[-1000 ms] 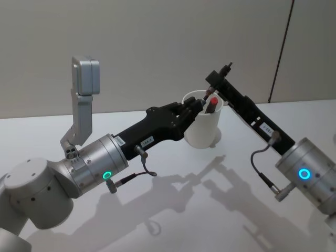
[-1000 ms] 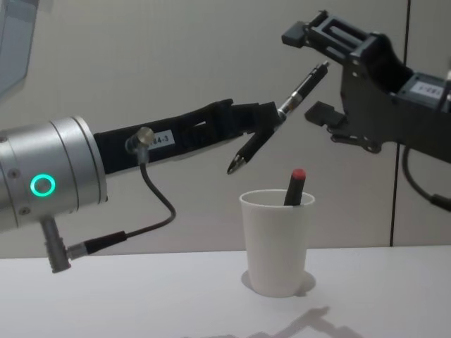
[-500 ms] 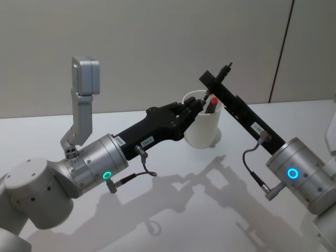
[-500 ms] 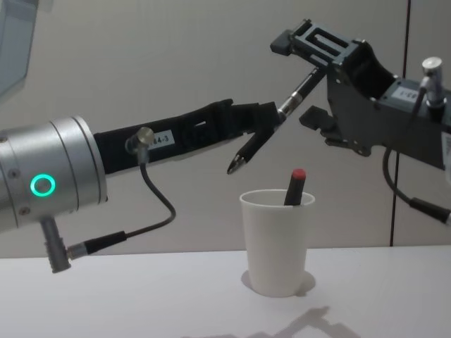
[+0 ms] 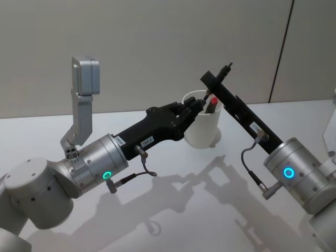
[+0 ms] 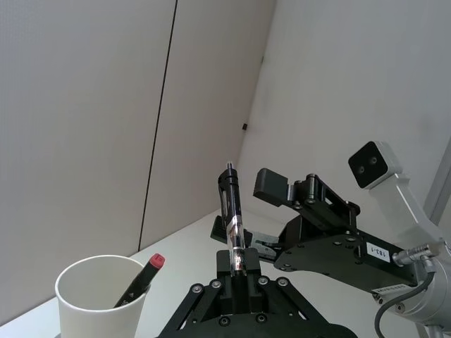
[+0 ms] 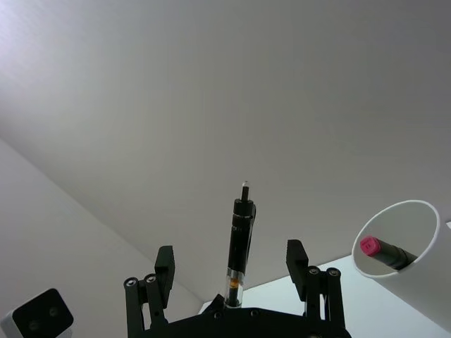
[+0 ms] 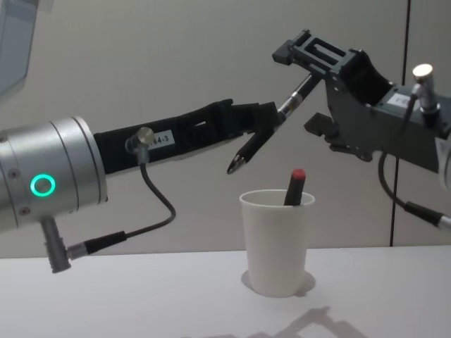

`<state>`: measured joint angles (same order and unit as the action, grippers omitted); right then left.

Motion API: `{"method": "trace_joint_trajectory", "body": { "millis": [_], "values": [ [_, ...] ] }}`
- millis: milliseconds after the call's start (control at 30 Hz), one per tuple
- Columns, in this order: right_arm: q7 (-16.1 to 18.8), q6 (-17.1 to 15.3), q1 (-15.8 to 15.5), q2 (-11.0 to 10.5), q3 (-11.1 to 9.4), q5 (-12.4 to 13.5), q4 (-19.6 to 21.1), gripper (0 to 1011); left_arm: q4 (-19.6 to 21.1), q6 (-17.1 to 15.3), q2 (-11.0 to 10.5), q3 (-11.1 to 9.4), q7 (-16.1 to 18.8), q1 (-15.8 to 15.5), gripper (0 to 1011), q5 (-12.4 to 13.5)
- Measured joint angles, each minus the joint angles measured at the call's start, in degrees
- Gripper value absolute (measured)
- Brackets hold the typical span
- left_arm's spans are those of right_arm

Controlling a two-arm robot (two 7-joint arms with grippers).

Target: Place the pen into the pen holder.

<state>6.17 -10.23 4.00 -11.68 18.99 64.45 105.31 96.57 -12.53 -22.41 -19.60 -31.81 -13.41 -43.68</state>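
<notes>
White paper is forming the pen holder [image 8: 276, 246], a cup standing on the table [image 8: 141, 296] below the left gripper [image 8: 276, 116], just beyond its fingertips. That gripper is clamping the pen [image 8: 250, 150] near its middle, fingers closed on the barrel, and is holding it tilted in the air. The writing tip is pointing down from the fingers toward the cup, above its rim and apart from it, while the clicker end is rising past them. The right gripper [image 8: 308, 86] is hovering at that upper end with its fingers spread wide, one on each side of the barrel, neither touching. A red-capped marker [image 8: 294, 184] is leaning inside the cup. The step in hand is looking like a handover or regrip above the holder. The right gripper would need to close squarely on the upper barrel before the left lets go. The pen then needs standing upright and lowering clear of the marker.
</notes>
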Motion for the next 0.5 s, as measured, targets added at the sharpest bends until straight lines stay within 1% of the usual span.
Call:
{"method": "trace_joint_trajectory", "body": {
  "millis": [500],
  "values": [
    [-2.61, 1.75, 1.33, 1.42, 0.89, -1.75, -1.04, 1001, 0.00, 0.00, 0.00, 0.00, 0.00, 0.00, 115, 0.00]
  ]
}}
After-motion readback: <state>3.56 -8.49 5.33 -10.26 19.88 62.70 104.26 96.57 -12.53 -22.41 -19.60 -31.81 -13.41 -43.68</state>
